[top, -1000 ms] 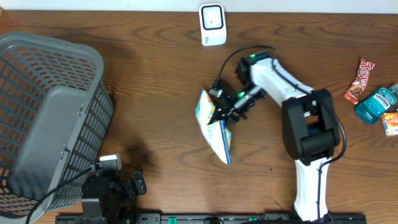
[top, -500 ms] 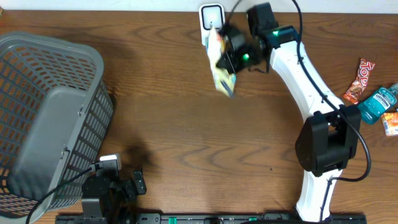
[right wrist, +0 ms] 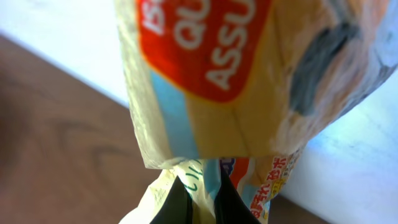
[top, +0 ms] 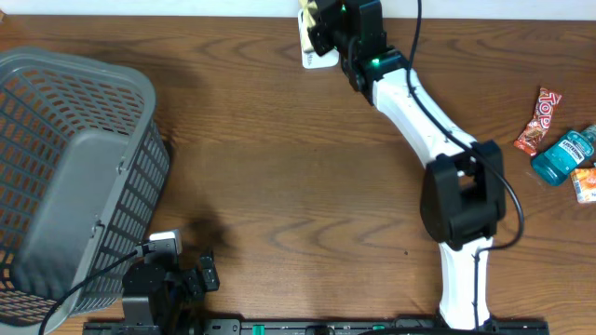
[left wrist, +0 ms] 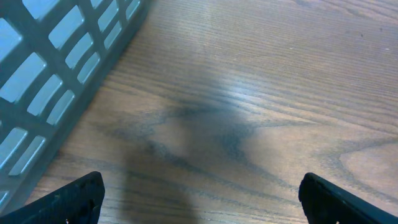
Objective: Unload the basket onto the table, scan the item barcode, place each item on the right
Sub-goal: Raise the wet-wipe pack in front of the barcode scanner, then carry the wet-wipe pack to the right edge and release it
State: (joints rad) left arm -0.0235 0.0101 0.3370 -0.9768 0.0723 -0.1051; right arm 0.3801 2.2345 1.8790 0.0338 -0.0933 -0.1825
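Note:
My right gripper (top: pixel 323 22) is stretched to the table's far edge, right over the white barcode scanner (top: pixel 318 56). It is shut on a yellow snack bag; only a sliver of the bag (top: pixel 305 11) shows from overhead. In the right wrist view the bag (right wrist: pixel 205 74), with a red label and blue stripe, fills the frame, and its middle is pinched between my black fingers (right wrist: pixel 171 205). The barcode is not visible. My left gripper (left wrist: pixel 205 208) hovers open over bare wood at the front left, beside the grey basket (left wrist: pixel 56 81).
The grey mesh basket (top: pixel 74 177) takes up the left side of the table. At the right edge lie a red snack bar (top: pixel 538 119), a blue bottle (top: pixel 564 155) and an orange packet (top: pixel 585 183). The left arm base (top: pixel 168 284) sits at the front left.
The right arm has carried the bag from mid-table up to the far edge, ending over the scanner. The left arm has not moved.

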